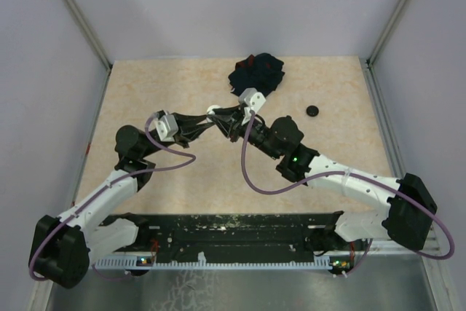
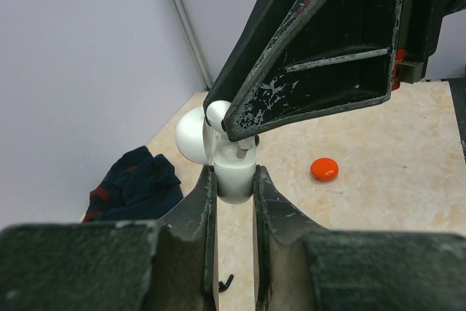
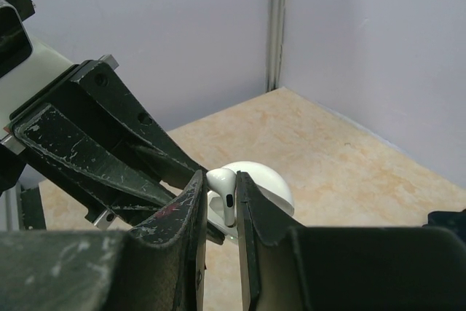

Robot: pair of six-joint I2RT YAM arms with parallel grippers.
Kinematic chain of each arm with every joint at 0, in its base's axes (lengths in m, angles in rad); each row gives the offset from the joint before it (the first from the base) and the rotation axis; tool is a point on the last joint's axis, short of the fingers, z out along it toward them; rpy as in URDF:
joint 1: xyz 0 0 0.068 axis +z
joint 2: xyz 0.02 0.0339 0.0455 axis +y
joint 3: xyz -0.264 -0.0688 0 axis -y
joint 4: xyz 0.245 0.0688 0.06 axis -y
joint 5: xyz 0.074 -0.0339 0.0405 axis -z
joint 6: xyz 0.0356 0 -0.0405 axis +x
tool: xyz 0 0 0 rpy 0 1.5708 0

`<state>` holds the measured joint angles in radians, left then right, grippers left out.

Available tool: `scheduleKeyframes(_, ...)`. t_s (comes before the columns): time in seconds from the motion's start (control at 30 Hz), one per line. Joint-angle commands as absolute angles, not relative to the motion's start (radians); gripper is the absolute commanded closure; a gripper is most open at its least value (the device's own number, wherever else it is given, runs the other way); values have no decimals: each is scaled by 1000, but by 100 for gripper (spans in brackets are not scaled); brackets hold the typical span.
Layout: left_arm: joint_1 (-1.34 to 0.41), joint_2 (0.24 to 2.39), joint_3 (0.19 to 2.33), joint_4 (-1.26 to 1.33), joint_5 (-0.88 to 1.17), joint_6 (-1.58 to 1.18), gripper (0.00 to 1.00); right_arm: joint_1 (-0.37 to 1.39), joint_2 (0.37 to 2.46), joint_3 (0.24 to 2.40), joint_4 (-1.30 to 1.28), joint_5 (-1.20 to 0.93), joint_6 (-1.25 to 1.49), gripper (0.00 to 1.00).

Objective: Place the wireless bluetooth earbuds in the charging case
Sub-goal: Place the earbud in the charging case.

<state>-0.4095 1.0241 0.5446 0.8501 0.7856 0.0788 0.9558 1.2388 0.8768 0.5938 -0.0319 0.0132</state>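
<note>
Two robot arms meet above the middle of a beige marbled desk [image 1: 182,85], well away from its left and right edges. The left claw [image 2: 234,180] is clamped on a white charging case [image 2: 234,172], which it holds upright off the desk with the round lid hinged open. The right claw [image 3: 220,183] is pinched shut on one white earbud [image 3: 224,194], stem pointing down, right at the case's open top. A crumpled dark cloth [image 1: 256,72] lies at the desk's far edge, just beyond the claws. A black puck [image 1: 312,111] sits alone toward the right edge. In the left wrist view, an orange-red puck [image 2: 324,169] rests on the desk beyond the case.
</note>
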Motion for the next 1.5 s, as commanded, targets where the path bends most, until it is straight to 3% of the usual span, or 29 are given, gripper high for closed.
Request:
scheduleKeyframes(0.0,-408,1006,540,894,802,55,100,966,1251,889,640,-16,-6,90)
scheduleKeyframes(0.57,-408,1011,540,922,759,-27,100,967,1263,894,587,3,7,89)
scheduleKeyframes(0.87,-408,1019,543,918,767,-28,100,966,1254,916,550,-2,22,67)
scheduleKeyframes(1.47,-408,1052,583,835,773,-44,100,945,1197,1054,318,48,24,53)
